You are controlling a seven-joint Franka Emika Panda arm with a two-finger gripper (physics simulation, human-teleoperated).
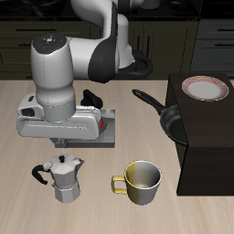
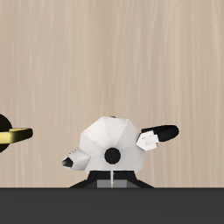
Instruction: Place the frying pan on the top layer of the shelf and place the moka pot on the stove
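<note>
The moka pot (image 1: 64,178) stands upright near the table's front edge, silver with a black handle and knob. My gripper (image 1: 69,143) hangs just above it, open and empty, not touching it. In the wrist view the moka pot (image 2: 112,144) sits straight below, with my fingertips in front of its lower edge. The stove (image 1: 106,121) is mostly hidden behind my hand; only a grey edge with some red shows. The black frying pan (image 1: 170,116) rests beside the shelf (image 1: 208,146), its handle pointing toward the table's back.
A yellowish metal mug (image 1: 142,181) stands close beside the moka pot; its handle also shows in the wrist view (image 2: 14,136). A pink-rimmed white plate (image 1: 206,87) lies on the shelf's flat top.
</note>
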